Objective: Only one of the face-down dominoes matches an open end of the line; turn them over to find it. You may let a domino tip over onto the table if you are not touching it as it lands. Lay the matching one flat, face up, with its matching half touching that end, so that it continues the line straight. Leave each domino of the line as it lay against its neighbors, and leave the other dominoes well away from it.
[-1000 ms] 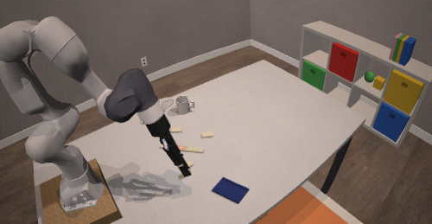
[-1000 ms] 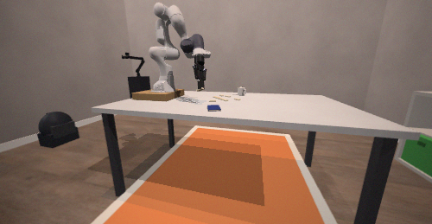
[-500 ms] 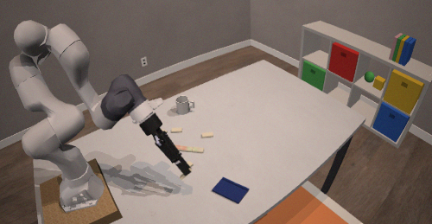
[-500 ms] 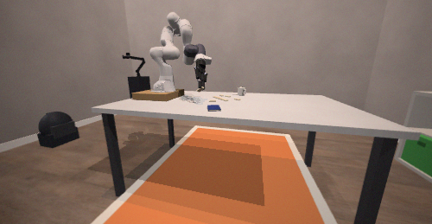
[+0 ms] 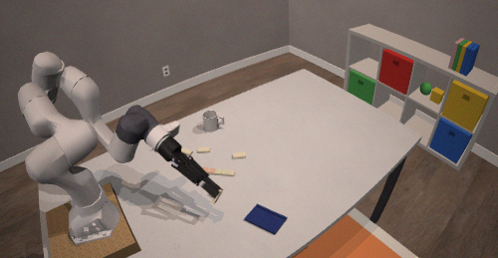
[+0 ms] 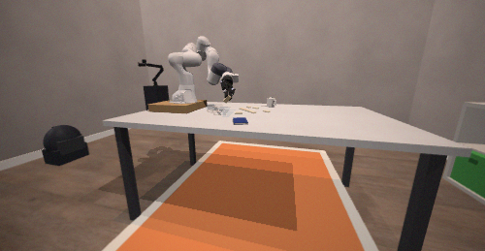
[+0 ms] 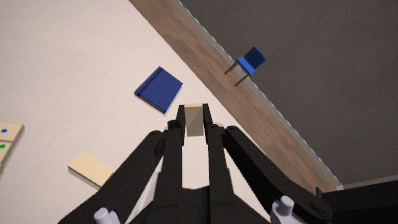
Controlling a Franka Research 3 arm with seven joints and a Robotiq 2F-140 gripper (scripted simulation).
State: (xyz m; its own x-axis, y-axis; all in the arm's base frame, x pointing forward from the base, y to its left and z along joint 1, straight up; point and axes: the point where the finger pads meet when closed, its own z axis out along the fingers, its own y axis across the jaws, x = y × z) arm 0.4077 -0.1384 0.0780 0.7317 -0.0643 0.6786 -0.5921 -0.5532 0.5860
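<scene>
My gripper [image 5: 217, 191] [image 6: 228, 96] [image 7: 194, 112] is tilted and shut on a domino [image 5: 216, 197] [image 6: 227, 100] [image 7: 194, 122], held above the table's near side. The side of it facing the wrist camera looks plain; its pips cannot be read. The line of dominoes [image 5: 224, 172] [image 6: 248, 110] [image 7: 14, 132] lies beyond the gripper; one end shows a blue pip, with green pips beside it. A face-down domino [image 6: 239, 113] [image 7: 92, 169] lies between the line and the gripper. Other plain-backed dominoes [image 5: 203, 149] [image 5: 239, 155] [image 5: 186, 151] lie behind the line. The arm hides part of the line in the top view.
A dark blue flat book-like object [image 5: 266, 219] [image 6: 240, 121] [image 7: 160, 90] lies near the table's front edge. A grey mug [image 5: 210, 122] [image 6: 271, 102] stands behind the dominoes. The robot's wooden base [image 5: 124, 241] [image 6: 177, 107] is at the table's left end.
</scene>
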